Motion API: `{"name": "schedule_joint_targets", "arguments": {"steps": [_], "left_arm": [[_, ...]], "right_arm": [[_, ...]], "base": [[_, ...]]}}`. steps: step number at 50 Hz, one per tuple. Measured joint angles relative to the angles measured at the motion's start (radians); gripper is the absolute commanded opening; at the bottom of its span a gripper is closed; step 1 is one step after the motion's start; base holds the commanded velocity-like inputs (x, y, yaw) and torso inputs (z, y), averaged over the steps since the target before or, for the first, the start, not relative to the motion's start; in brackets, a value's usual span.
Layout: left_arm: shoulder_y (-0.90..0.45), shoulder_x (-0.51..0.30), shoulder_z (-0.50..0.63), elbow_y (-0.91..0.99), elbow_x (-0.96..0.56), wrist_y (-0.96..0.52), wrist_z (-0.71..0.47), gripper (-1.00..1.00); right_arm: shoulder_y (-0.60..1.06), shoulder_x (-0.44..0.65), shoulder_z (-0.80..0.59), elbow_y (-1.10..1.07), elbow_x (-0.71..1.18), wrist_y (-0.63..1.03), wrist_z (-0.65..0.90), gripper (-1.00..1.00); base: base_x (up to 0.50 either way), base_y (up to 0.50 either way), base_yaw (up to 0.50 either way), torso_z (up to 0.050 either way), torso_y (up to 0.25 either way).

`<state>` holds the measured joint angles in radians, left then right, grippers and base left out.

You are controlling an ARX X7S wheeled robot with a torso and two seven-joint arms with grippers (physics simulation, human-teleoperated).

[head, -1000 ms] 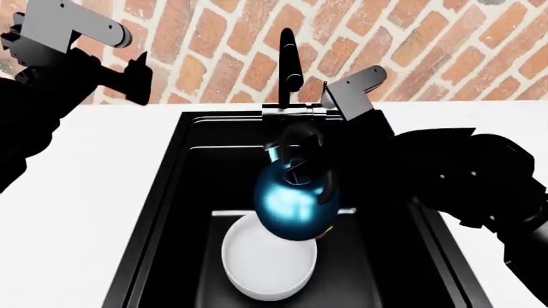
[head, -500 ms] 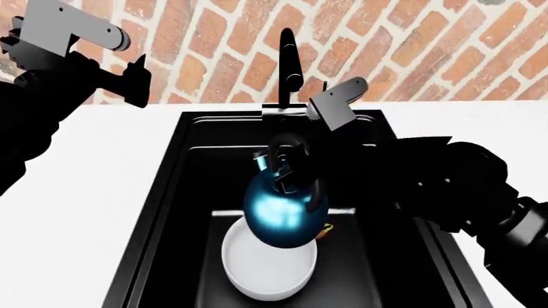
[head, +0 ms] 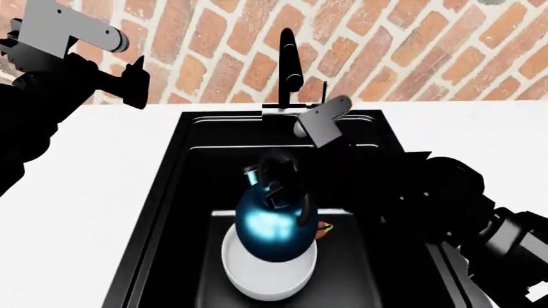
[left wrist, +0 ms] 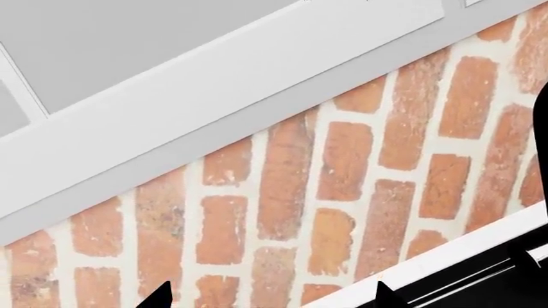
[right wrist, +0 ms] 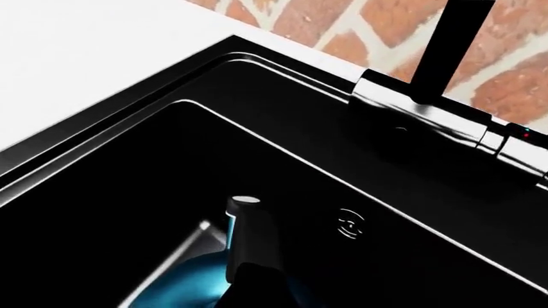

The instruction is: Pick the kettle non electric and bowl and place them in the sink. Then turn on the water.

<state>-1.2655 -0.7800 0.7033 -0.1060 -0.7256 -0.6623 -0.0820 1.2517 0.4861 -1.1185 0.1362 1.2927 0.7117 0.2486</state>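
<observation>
The teal-blue kettle (head: 272, 228) hangs tilted inside the black sink (head: 171, 186), right over the back part of the white bowl (head: 256, 282) on the basin floor. Whether kettle and bowl touch cannot be told. My right gripper (head: 283, 186) is shut on the kettle's black handle. In the right wrist view the kettle's blue body (right wrist: 184, 289) and pale spout tip (right wrist: 244, 200) show against the dark basin. My left gripper (head: 135, 80) is raised at the far left before the brick wall, open and holding nothing, its two fingertips (left wrist: 158, 296) wide apart. No water falls from the faucet (head: 289, 61).
White counter (head: 94, 192) flanks the sink on both sides, with the brick wall (head: 411, 45) behind. The faucet's chrome base (right wrist: 428, 119) sits at the sink's back rim. A round drain (right wrist: 351, 221) marks the basin. A small orange object (head: 325, 228) lies by the kettle.
My right arm has carried the kettle lower and to the left, from over the bowl's back edge to further over the bowl. The left arm has barely moved.
</observation>
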Motion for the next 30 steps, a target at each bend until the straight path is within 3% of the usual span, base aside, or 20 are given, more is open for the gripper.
{"name": "schedule_joint_targets", "arguments": {"steps": [30], "left_arm": [[0.007,0.002,0.0,-0.009,0.005,0.008,0.002,1.0]], "right_arm": [[-0.036,-0.017,-0.012,-0.011,-0.019,-0.005,0.0,-1.0]], "base": [[0.0,0.0,0.0,0.0,0.001]]}}
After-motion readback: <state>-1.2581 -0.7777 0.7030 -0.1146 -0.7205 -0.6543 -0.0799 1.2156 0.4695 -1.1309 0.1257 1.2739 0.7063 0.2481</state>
